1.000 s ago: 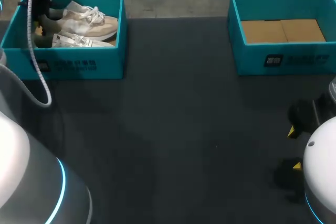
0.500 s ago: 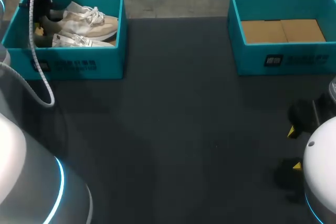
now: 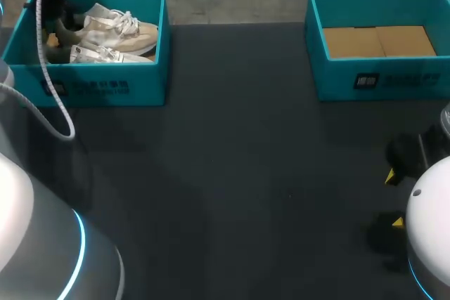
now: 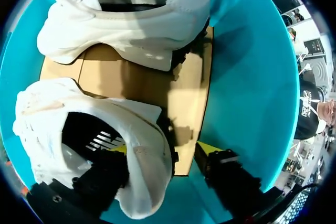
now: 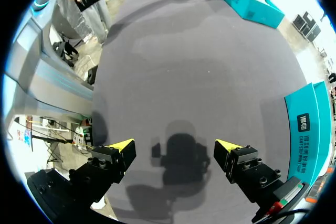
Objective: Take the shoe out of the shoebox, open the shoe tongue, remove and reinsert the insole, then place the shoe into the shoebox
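**A:** So where is the shoe relative to our left gripper (image 4: 160, 150)?

**B:** Down inside the shoebox (image 3: 91, 86). The nearer shoe (image 4: 94, 124) has its heel wall between our fingers, one in the opening and one outside, not touching. So the jaws are released. The second shoe (image 4: 126, 19) lies beside it in the shoebox.

**A:** And our right gripper (image 5: 174, 145)?

**B:** It's well apart from the shoebox, over the table (image 5: 184, 51), with jaws spread and nothing in them.

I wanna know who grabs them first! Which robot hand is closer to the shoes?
Left. The left gripper is down in the shoebox, fingers either side of one shoe at its heel. The right gripper hangs over the table, far from that box.
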Robot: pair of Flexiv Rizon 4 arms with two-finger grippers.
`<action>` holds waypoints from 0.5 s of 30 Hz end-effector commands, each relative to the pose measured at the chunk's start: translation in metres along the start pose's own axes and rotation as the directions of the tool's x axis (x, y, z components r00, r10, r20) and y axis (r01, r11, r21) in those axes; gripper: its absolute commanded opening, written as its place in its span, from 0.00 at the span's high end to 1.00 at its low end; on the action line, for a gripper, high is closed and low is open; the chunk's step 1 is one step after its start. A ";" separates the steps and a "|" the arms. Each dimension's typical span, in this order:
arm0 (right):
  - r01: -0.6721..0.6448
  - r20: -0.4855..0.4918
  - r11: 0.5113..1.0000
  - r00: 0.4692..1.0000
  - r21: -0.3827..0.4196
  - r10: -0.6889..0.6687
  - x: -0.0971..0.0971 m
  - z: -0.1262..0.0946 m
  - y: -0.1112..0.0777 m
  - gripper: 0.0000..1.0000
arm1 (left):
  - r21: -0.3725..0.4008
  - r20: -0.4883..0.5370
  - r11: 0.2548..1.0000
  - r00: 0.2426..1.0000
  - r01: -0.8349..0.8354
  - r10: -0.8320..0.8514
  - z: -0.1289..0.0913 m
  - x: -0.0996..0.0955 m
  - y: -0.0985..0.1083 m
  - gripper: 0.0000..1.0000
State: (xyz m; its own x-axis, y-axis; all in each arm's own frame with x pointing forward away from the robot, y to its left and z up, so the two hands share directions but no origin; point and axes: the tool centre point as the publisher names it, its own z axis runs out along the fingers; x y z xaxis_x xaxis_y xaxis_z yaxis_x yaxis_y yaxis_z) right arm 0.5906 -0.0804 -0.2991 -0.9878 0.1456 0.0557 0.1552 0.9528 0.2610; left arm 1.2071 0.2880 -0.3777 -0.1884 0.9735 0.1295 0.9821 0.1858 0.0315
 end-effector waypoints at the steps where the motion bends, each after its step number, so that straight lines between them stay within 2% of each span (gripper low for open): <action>1: 0.000 0.003 1.000 1.000 0.001 0.000 0.002 0.001 0.000 0.00 | 0.001 0.018 1.000 1.000 -0.005 0.005 -0.008 0.003 -0.002 0.17; 9: 0.000 0.003 1.000 1.000 0.001 0.000 0.002 0.001 0.000 0.00 | -0.007 0.064 1.000 0.998 -0.024 0.024 -0.027 0.001 -0.007 0.00; 15: 0.000 0.003 1.000 1.000 0.001 0.000 0.002 0.001 0.000 0.00 | -0.041 0.092 0.998 0.995 -0.045 0.048 -0.057 0.000 -0.018 0.01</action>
State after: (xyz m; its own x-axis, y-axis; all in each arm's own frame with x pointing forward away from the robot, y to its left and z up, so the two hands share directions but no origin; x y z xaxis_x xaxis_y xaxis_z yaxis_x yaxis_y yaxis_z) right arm 0.5906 -0.0804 -0.2991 -0.9878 0.1456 0.0557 0.1552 0.9528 0.2610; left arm 1.2104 0.2791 -0.3410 -0.1442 0.9887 0.0403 0.9889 0.1425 0.0419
